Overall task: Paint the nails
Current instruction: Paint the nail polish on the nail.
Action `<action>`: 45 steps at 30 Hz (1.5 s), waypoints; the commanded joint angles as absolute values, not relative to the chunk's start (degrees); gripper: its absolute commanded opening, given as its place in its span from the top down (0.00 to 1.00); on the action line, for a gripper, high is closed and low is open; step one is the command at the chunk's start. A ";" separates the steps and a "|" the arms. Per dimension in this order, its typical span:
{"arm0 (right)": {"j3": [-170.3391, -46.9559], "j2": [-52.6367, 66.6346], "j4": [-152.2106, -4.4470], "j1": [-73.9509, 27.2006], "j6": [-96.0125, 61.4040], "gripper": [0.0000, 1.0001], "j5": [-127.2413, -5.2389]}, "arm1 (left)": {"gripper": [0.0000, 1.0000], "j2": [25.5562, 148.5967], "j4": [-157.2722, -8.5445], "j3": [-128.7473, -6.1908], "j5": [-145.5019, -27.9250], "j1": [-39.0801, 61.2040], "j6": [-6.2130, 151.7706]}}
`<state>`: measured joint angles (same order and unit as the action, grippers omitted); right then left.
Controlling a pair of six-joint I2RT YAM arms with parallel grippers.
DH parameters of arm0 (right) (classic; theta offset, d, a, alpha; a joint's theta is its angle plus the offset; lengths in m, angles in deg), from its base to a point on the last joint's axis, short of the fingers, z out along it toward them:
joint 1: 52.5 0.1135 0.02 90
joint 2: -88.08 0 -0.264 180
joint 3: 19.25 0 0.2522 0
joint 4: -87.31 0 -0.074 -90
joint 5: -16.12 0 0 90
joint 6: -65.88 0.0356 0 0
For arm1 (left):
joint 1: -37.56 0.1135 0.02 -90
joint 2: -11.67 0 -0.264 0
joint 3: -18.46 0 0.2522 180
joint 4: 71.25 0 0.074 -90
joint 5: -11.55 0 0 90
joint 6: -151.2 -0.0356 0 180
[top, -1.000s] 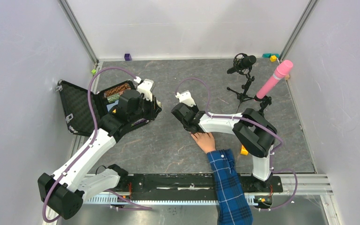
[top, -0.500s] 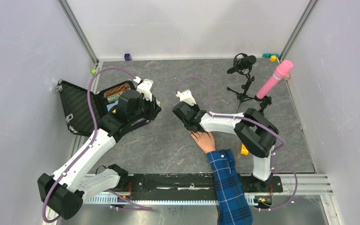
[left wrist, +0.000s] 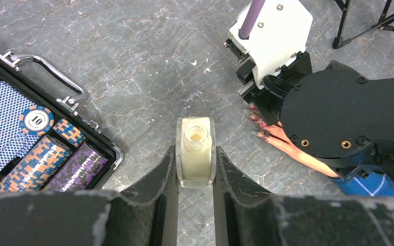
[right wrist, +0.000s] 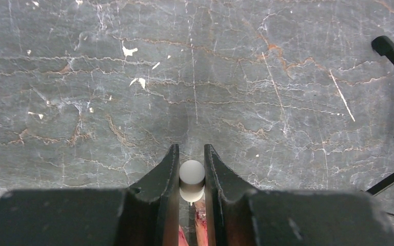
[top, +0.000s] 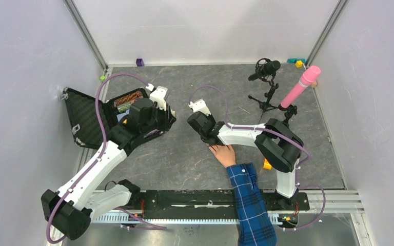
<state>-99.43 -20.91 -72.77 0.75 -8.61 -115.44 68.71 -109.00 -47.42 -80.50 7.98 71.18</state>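
The left claw (left wrist: 195, 149) clamps a small open bottle (left wrist: 196, 166). The right claw (right wrist: 191, 152) pinches a white cap (right wrist: 192, 175) just above the hand's (top: 224, 154) nails (left wrist: 260, 134).

The overhead camera looks steeply down from high behind the hand (top: 224, 155). The left wrist camera views the hand closely from its left (both show its fingers (left wrist: 287, 147)); the right wrist camera peers down just above it.

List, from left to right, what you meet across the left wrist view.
Chip case → bottle → nails → sleeve
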 commanded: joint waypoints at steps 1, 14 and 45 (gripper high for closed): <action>-101.16 -22.19 -73.94 0.89 -9.12 1.00 -115.46 | 0.95 67.71 -107.60 -47.42 -79.90 8.26 71.39; -100.85 -23.02 -73.48 0.36 -8.42 1.00 -117.33 | 0.95 67.53 -107.60 -47.49 -79.71 8.29 71.39; -97.82 -17.90 -72.06 -2.10 -8.03 1.00 -120.70 | 0.95 67.58 -107.60 -47.42 -79.89 8.35 71.48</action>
<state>-97.90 -21.98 -71.63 -1.80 -8.39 -119.03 68.71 -109.00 -47.42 -80.17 7.98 71.18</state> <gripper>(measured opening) 0.221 0.300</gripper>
